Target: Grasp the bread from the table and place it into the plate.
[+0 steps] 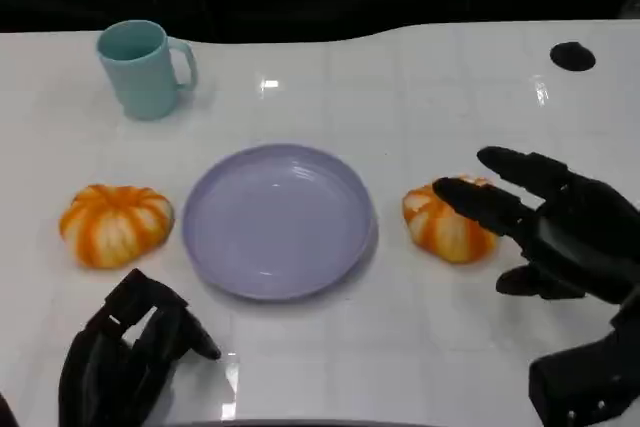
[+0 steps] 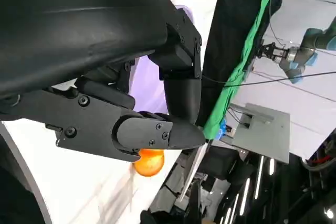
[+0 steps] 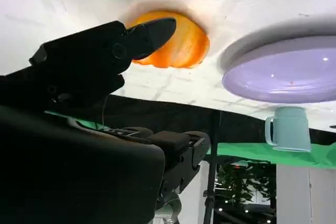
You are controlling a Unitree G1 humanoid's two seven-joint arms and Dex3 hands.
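Note:
Two orange-and-white pumpkin-shaped breads lie on the white table, one on each side of the lavender plate (image 1: 275,217). The right bread (image 1: 440,234) sits just off the plate's right rim. My right hand (image 1: 560,232) hovers beside and over it with fingers spread, holding nothing. In the right wrist view a fingertip (image 3: 157,27) reaches across that bread (image 3: 184,48), with the plate (image 3: 283,77) to its right. The left bread (image 1: 115,224) lies apart from my left hand (image 1: 130,357), which hovers low near the table's front edge, fingers nearly closed and holding nothing.
A teal mug (image 1: 140,67) stands at the back left of the table. A small black disc (image 1: 572,56) sits at the back right. Bare white table lies between the plate and the front edge.

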